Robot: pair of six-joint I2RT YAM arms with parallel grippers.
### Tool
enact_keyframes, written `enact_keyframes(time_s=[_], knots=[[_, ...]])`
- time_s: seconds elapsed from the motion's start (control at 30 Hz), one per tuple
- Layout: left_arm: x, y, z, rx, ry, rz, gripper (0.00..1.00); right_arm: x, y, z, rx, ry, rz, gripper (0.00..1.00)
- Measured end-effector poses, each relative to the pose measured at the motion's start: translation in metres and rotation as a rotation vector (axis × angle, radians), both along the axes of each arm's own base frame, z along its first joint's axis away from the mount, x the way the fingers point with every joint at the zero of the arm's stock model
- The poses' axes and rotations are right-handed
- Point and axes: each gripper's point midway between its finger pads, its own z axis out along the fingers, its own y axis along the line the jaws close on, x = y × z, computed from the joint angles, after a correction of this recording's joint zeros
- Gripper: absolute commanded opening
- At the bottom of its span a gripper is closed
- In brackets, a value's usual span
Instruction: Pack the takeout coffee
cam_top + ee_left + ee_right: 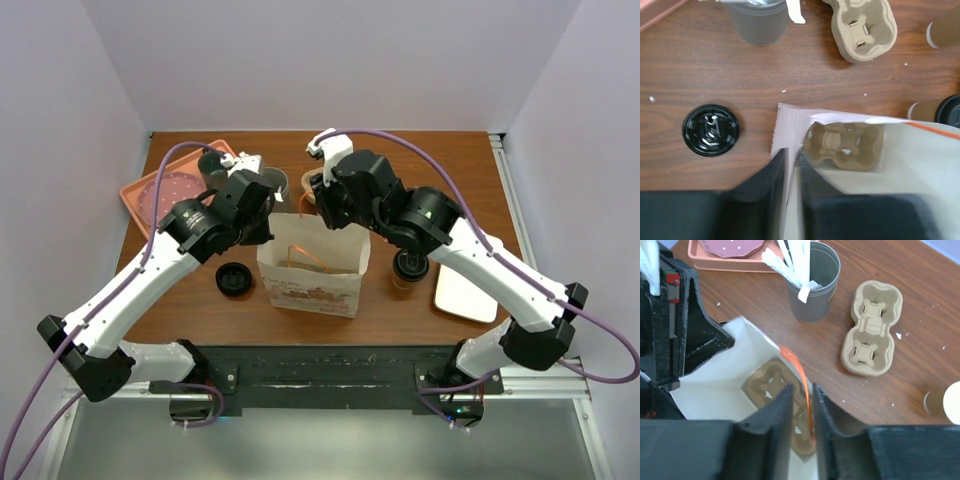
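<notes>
The paper bag point(312, 268) is standing upright and open at mid-table, between the two arms. The left gripper point(791, 161) is pinching the bag's left wall, its fingers point(767, 182) closing on the paper with almost no gap showing. The right gripper point(802, 391) is straddling the back rim, where the orange handle point(799, 371) is running between its fingers point(775, 415); the jaws are standing slightly apart, not clamping. A cup carrier point(845, 145) is lying flat on the bag's floor. A second cup carrier point(871, 327) is lying on the table just beside the grey tumbler point(815, 282), which is holding white utensils. The lidded takeout cup point(408, 266) is standing outside the bag, on the table just to its right, held by neither gripper. A second takeout cup point(945, 27) is sitting beyond it, near the loose carrier. A loose black lid point(233, 278) is lying left of the bag.
</notes>
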Motion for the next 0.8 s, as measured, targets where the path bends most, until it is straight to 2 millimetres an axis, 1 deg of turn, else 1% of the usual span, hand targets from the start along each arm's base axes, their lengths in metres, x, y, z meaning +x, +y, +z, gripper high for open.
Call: enact_keyframes(time_s=[0.1,0.13,0.23,0.3,0.37,0.43,0.5,0.53,0.6,0.7,0.77,0.8], knots=[[0.003,0.001,0.002,0.015,-0.015,-0.02,0.0,-0.002,-0.005,0.004,0.022,0.01,-0.031,0.45],[0.003,0.001,0.002,0.019,-0.018,-0.026,0.0,-0.003,-0.007,0.007,0.041,0.017,-0.047,0.51],[0.005,0.0,0.004,0.03,-0.036,-0.059,0.0,-0.006,-0.016,0.018,0.117,0.041,-0.12,0.58],[0.006,-0.001,0.006,0.033,-0.05,-0.074,0.0,-0.008,-0.025,0.027,0.17,0.056,-0.182,0.6],[0.005,0.001,0.006,0.035,-0.07,-0.089,0.0,-0.011,-0.036,0.041,0.233,0.071,-0.251,0.61],[0.001,0.004,0.006,0.03,-0.089,-0.103,0.0,-0.011,-0.047,0.055,0.284,0.074,-0.32,0.62],[-0.006,0.009,0.005,0.014,-0.112,-0.114,0.0,-0.009,-0.059,0.062,0.312,0.076,-0.385,0.62],[-0.009,0.011,0.006,0.006,-0.126,-0.122,0.0,-0.008,-0.068,0.062,0.317,0.083,-0.437,0.61],[-0.017,0.015,0.009,-0.023,-0.154,-0.14,0.0,-0.005,-0.086,0.054,0.299,0.096,-0.526,0.61],[-0.027,0.017,0.014,-0.076,-0.211,-0.173,0.0,0.002,-0.113,0.033,0.244,0.117,-0.647,0.63],[-0.034,0.018,0.016,-0.113,-0.244,-0.192,0.0,0.005,-0.135,0.009,0.196,0.148,-0.725,0.65],[-0.037,0.018,0.015,-0.124,-0.252,-0.2,0.0,0.006,-0.148,-0.005,0.167,0.166,-0.768,0.68]])
